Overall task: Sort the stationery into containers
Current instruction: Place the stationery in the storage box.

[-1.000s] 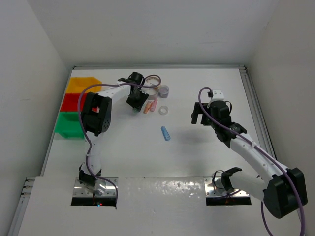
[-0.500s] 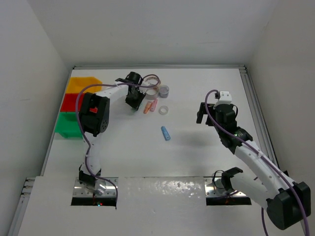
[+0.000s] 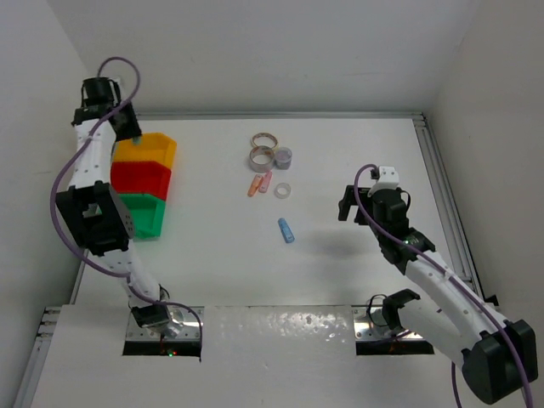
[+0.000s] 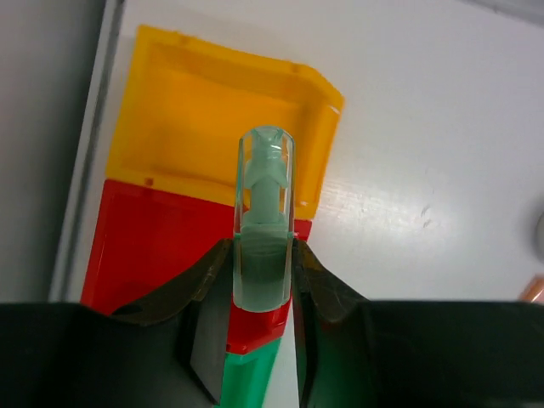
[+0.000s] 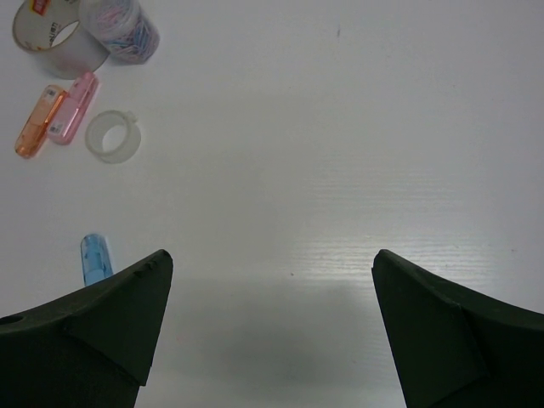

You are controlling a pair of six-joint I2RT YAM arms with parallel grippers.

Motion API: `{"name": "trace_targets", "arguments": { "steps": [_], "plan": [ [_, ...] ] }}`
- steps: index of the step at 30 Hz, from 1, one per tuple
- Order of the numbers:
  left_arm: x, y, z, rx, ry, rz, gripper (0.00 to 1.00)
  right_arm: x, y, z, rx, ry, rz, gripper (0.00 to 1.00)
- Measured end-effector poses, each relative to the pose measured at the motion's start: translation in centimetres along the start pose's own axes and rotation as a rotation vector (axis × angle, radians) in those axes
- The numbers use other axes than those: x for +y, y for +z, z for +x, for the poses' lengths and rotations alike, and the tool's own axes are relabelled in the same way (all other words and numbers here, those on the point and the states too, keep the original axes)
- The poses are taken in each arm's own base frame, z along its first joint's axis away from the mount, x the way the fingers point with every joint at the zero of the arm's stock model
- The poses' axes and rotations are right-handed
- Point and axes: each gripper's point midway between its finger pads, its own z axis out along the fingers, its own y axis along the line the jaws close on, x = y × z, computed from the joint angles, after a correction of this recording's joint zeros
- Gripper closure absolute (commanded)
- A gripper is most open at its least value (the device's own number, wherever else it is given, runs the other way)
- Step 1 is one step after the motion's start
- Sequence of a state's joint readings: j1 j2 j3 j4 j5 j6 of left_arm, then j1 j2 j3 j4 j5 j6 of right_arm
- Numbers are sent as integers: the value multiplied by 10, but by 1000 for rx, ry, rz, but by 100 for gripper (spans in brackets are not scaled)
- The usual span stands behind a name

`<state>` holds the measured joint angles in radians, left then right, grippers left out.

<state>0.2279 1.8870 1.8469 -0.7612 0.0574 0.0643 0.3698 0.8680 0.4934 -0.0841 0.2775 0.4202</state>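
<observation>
Now, on the white table (image 3: 212, 255), the left arm stretches to the far left corner. The left gripper (image 4: 263, 249) hangs over the bins, both fingers pinching a green stick (image 4: 265, 191) that points out over the yellow bin (image 4: 187, 110). The red bin (image 4: 144, 246) sits just nearer and the green bin (image 3: 140, 214) nearest, all three in a touching row by the left edge. The right gripper (image 5: 272, 340) hangs above bare table on the right, fingers spread wide with nothing between them. Mid-table on the far side, a tan ring (image 3: 264, 138), a clear tape roll (image 3: 260, 157) and a small clear tub with purple-grey contents (image 3: 284, 155) are bunched together. Just nearer, the orange stick (image 3: 253, 187) and pink stick (image 3: 265, 180) lie side by side, with a small clear ring (image 3: 282, 189) beside them. The blue stick (image 3: 286, 230) lies alone, nearer the arms.
</observation>
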Motion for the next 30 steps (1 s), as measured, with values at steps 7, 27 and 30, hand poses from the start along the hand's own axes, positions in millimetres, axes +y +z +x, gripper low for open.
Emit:
{"name": "trace_targets", "arguments": {
  "steps": [7, 27, 30],
  "plan": [
    [22, 17, 5, 18, -415, -7, 100, 7, 9, 12, 48, 17, -23, 3],
    [30, 113, 14, 9, -845, -38, 100, 24, 10, 15, 113, 48, 0, 4],
    [32, 129, 22, 19, -848, -51, 74, 25, 8, 14, 116, 40, 7, 4]
  ]
}}
